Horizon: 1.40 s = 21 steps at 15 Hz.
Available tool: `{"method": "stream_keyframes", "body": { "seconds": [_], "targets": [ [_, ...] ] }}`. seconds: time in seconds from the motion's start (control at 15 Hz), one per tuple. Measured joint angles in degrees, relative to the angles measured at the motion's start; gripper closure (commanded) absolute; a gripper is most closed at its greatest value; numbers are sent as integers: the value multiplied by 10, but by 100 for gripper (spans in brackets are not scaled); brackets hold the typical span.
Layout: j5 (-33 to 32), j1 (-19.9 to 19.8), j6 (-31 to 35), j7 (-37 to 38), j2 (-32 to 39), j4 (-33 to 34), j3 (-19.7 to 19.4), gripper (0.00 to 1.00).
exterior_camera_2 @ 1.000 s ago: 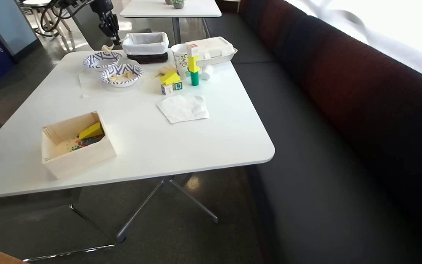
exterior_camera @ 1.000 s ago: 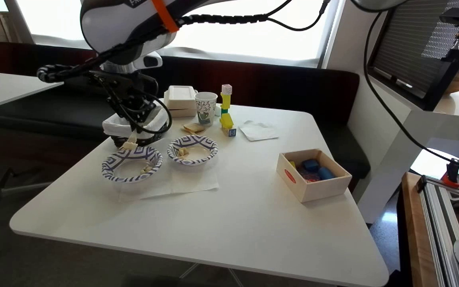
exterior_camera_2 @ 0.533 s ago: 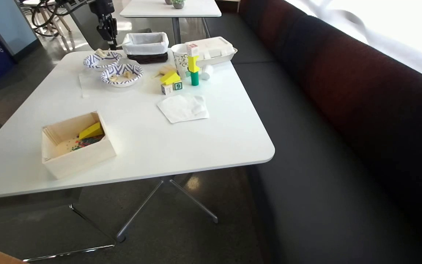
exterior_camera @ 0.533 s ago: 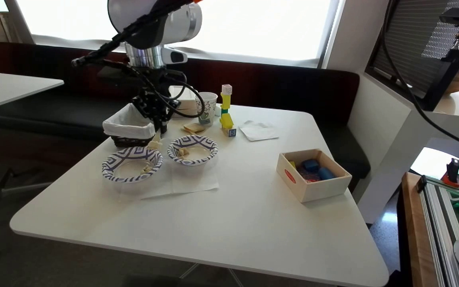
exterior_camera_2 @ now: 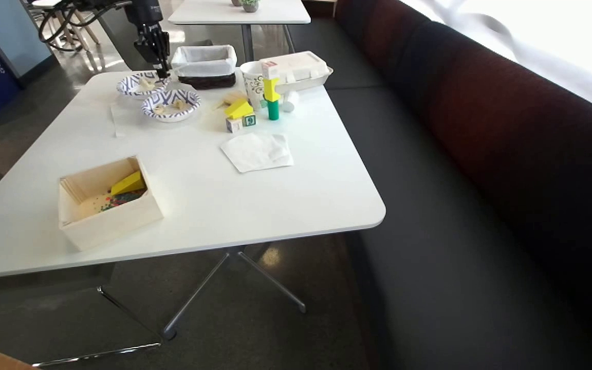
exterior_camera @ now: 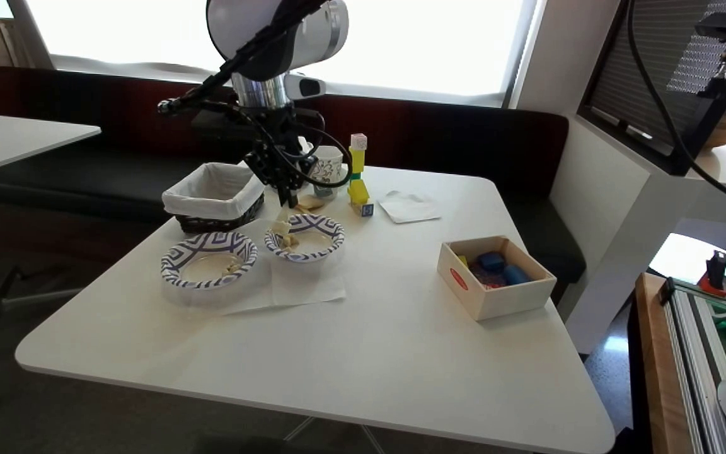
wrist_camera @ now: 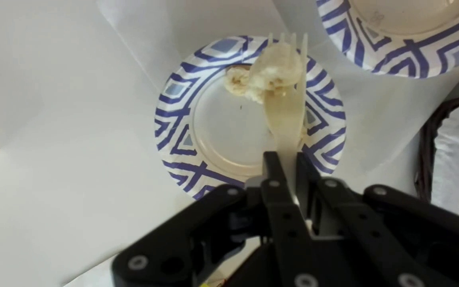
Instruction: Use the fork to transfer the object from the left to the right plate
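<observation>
Over the last second the black two-fingered gripper (wrist_camera: 288,163) had moved across, carrying the slim, pale white plastic fork (wrist_camera: 286,123) from near the blue-and-white patterned paper plate (exterior_camera: 177,261) that stood left in both exterior views to a spot above the matching right-hand patterned plate (wrist_camera: 173,115). The jaws were clenched on the fork's handle, and the soft-looking, cream-coloured chunk of food (wrist_camera: 276,65) rested on the tines ahead of them, over that second plate; whether it touched anything below could not be told. Similar pale pieces (exterior_camera_2: 179,105) lay in both plates. The carrying seemed finished; lowering and tipping the fork probably remained, with some risk of the chunk clinging.

On the white tabletop (exterior_camera: 350,353), a dark wicker basket with a white liner (exterior_camera: 218,225) stood to the jaws' right in the wrist view, and a pale wooden box of coloured pieces (exterior_camera: 514,301) well off to their left. Behind the jaws were a patterned paper cup (exterior_camera_2: 253,88), a yellow-and-green block stack (exterior_camera_2: 272,92) and a white paper napkin (exterior_camera_2: 257,152); farther back, a dark upholstered bench (exterior_camera: 423,135) ran beneath bright windows (exterior_camera: 413,57).
</observation>
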Motion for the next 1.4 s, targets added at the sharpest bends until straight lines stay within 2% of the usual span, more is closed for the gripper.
{"method": "stream_keyframes", "body": {
  "seconds": [0.4, 0.47, 0.67, 1.0, 1.4],
  "targets": [
    [0, 2, 0, 1, -1, -1, -2, 87],
    [0, 2, 0, 1, -1, -1, -2, 97],
    [0, 7, 0, -1, -1, 0, -11, 97],
    [0, 22, 0, 1, 2, 0, -50, 97],
    [0, 22, 0, 1, 17, 2, -68, 97]
  ]
}}
